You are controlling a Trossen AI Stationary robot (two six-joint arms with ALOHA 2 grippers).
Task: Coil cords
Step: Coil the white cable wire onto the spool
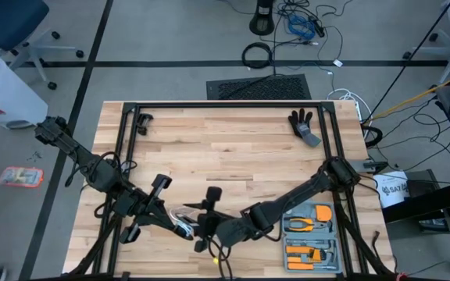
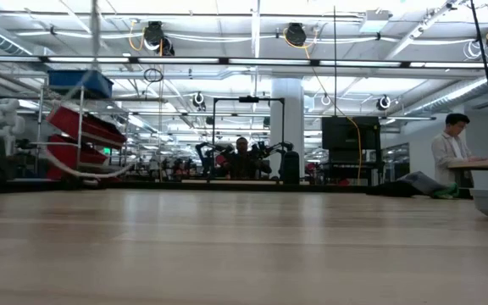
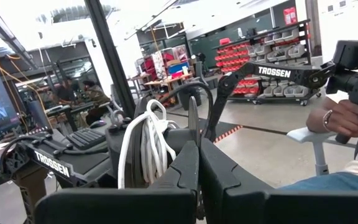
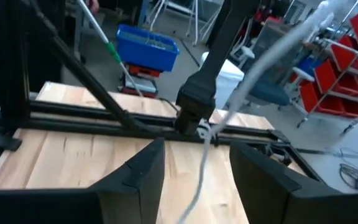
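Observation:
The white cord is wound in several turns in a bundle, which shows in the left wrist view. My left gripper is shut on the cord, above the table's near edge. One loose strand of the cord runs through the gap of my right gripper, which stands open just right of the left one. I cannot tell whether that strand touches its fingers. Neither gripper shows in the low view, but a loop of the cord does. My left gripper pinches the cord between its two fingers. The fingers point roughly level. The cord's coil is at the fingertips, clear of the table, with the right gripper behind it.
A tray of orange-handled tools lies at the near right, under the right arm. A black glove lies far right and a black clamp far left. Black frame rails border the table. A person's hand shows beyond the table.

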